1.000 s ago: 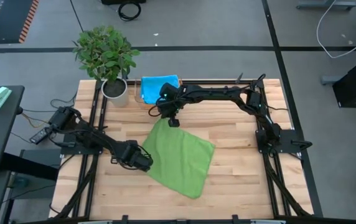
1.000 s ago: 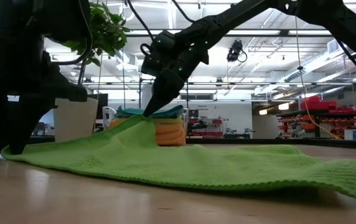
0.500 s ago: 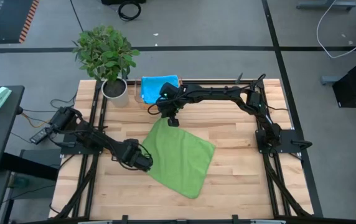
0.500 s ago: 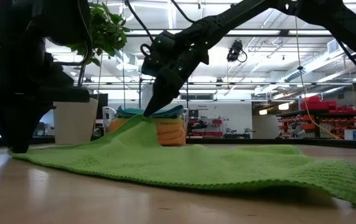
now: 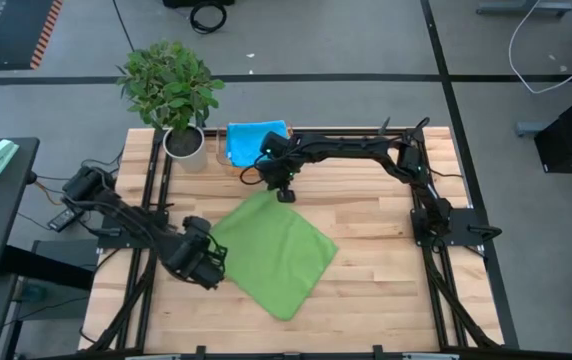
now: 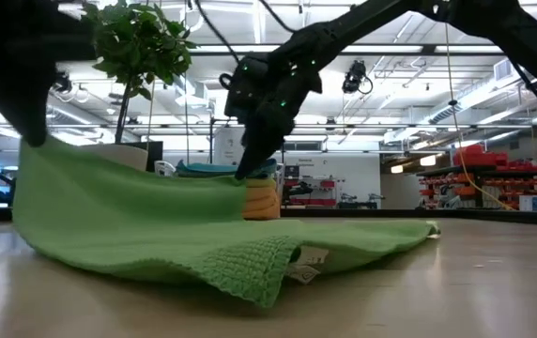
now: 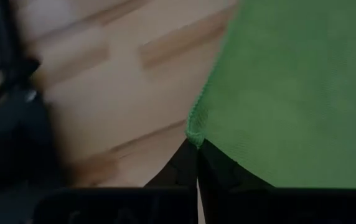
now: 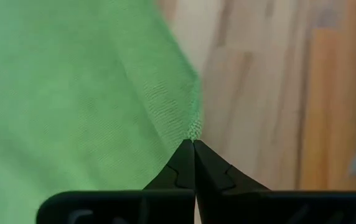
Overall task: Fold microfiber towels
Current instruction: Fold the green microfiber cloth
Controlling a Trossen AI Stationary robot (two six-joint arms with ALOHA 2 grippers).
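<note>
Overhead layout: you see the green towel spread as a diamond at the centre of the wooden table. Your left gripper, at the towel's nine-o'clock corner, is clenched on that corner (its wrist view shows the fingertips pressed together with the hem pinched at their point). Your right gripper, at the towel's twelve-o'clock corner, likewise grasps the cloth, its jaws meeting on the corner. From table height, the green towel hangs lifted between the two held corners, while its near edge is rolled over on the tabletop, a small label showing. A stack of folded towels, blue on top, lies at twelve o'clock on the table, just beside a potted plant at eleven o'clock.
</note>
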